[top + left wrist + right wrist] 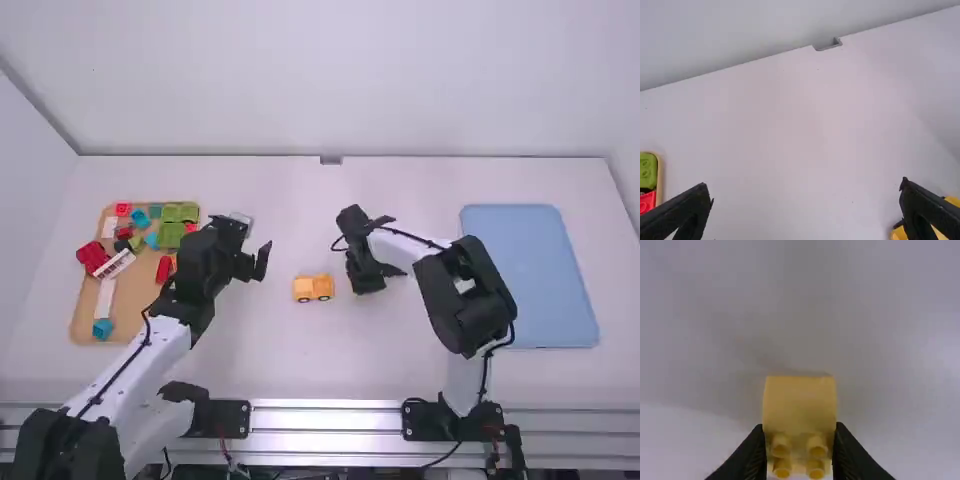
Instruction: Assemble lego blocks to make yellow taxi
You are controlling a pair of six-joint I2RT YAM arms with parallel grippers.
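Yellow taxi [313,288]: in the high view, you have this small, boxy plastic body on dark round wheels, standing on the smooth white table [300,365]. At its 10 o'clock is your left gripper [255,262]; close by at its 3 o'clock is your right gripper [370,280]. Well out at 9 o'clock lies a tan tray [85,320] with rounded corners, carrying chunky blocks: green studded ones [172,235], a bulky red piece [92,257], and a teal one [103,328] near the tray's 7 o'clock corner. Out at 3 o'clock you have a flat, matt blue tray [530,275].

In the left wrist view, your left gripper [806,192] has its black, tapering fingers wide apart with nothing between them. The taxi's yellow body and a bit of black wheel peek out past one fingertip.

In the right wrist view, your right gripper [800,432] is clamped on a yellow block [800,402], one finger against each side. The block has a plain, flat face and, next to it, four round, hollow-topped studs; the surface behind it is blurred.
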